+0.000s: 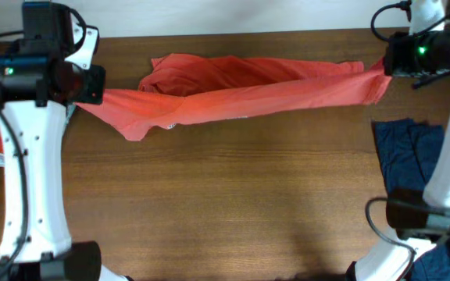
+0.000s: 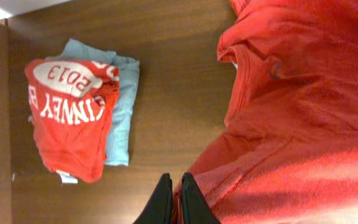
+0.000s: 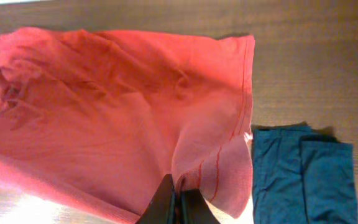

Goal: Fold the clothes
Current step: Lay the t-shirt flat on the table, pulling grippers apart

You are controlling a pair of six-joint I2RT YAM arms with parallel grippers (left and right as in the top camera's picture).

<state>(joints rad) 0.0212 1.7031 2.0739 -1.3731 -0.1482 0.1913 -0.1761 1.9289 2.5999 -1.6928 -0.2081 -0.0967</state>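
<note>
Red-orange T-shirt (image 1: pixel 248 90) is stretched in a long band across the far side of the desk (image 1: pixel 225 211), one end in each hand. Left hand (image 2: pixel 174 202) is pinched tight on its edge. Right hand (image 3: pixel 176 204) is clamped on the hemmed corner. Navy garment (image 1: pixel 403 152) lies flat just beside the right end. A folded red printed shirt (image 2: pixel 67 124) sits on a light blue one (image 2: pixel 122 106) at far left.
</note>
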